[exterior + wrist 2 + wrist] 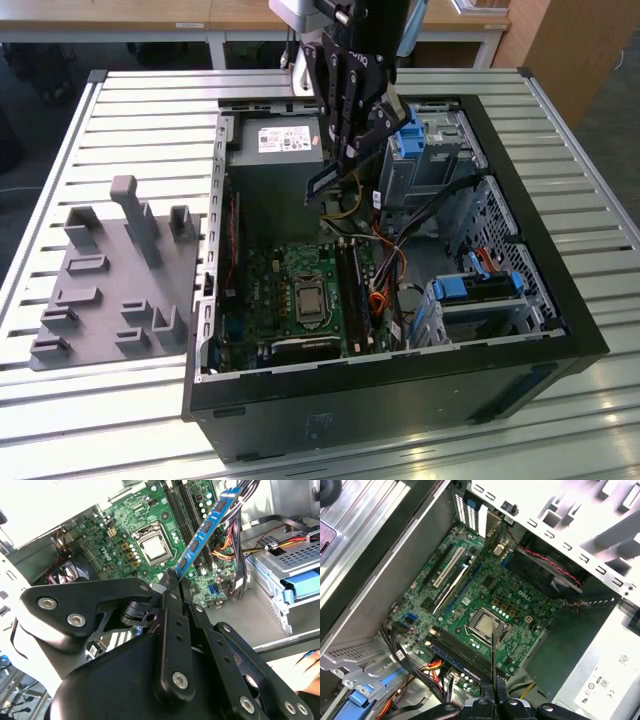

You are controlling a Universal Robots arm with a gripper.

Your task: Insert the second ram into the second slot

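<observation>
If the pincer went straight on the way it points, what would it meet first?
Probably the motherboard, near the memory slots beside the processor socket, with the ram in the pincer touching first. Depth is hard to judge.

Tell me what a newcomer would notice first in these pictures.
The blue second ram stands out, pinched at one end by the gripper and held tilted above the green motherboard in the second wrist view. In the exterior view the open black computer case lies on a slatted table, a grey fixture beside it on that view's left.
</observation>
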